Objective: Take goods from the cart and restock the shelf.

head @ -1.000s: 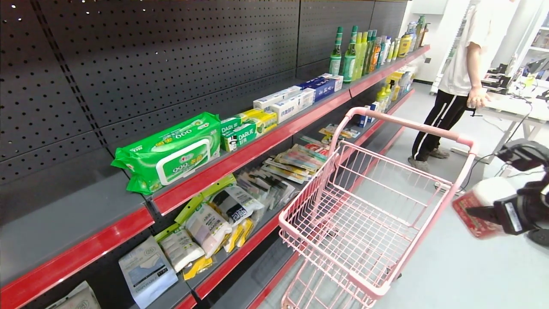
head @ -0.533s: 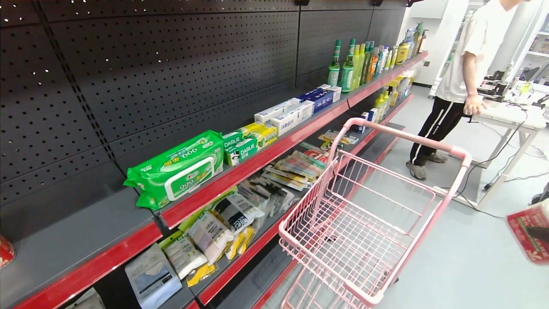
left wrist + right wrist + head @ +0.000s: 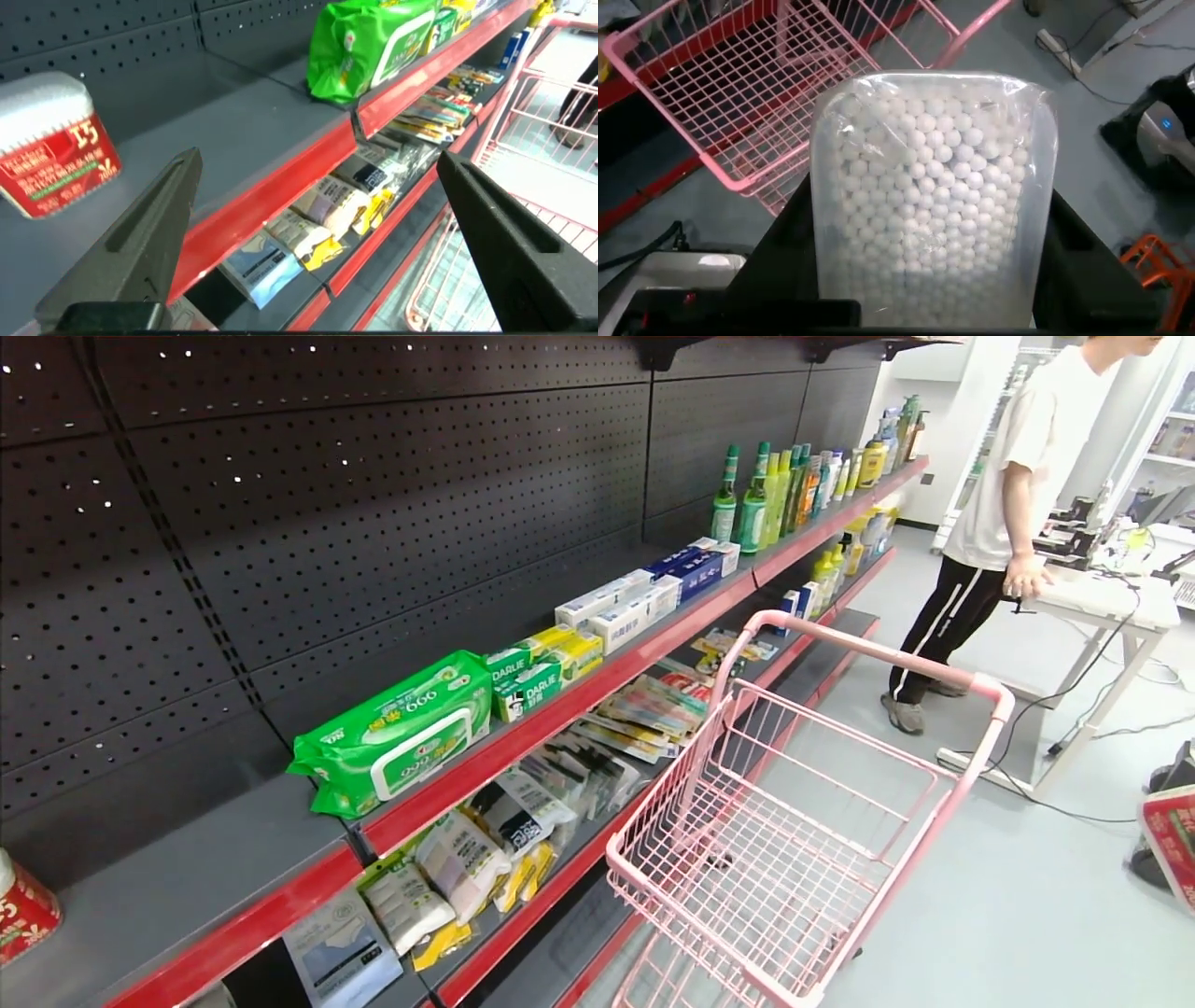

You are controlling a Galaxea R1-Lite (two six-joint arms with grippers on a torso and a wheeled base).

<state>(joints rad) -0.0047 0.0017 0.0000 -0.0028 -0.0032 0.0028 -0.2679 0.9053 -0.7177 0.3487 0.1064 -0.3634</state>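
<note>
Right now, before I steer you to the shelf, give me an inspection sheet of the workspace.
Surface: grey shelf with red front lip.
Job's things: red canister upright on the shelf; pack of white beads in right hand; pink cart beside the shelf.
Clutter: green wipes pack, toothpaste boxes, bottles on that shelf; pouches below.
Hands: left hand open, apart from canister; right hand shut on pack.
Cables: floor cable by white table.
Surroundings: black pegboard behind shelf; grey floor.

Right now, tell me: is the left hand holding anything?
No: the left hand is open with nothing between its fingers, and the red pack sits on the shelf beyond it.
</note>
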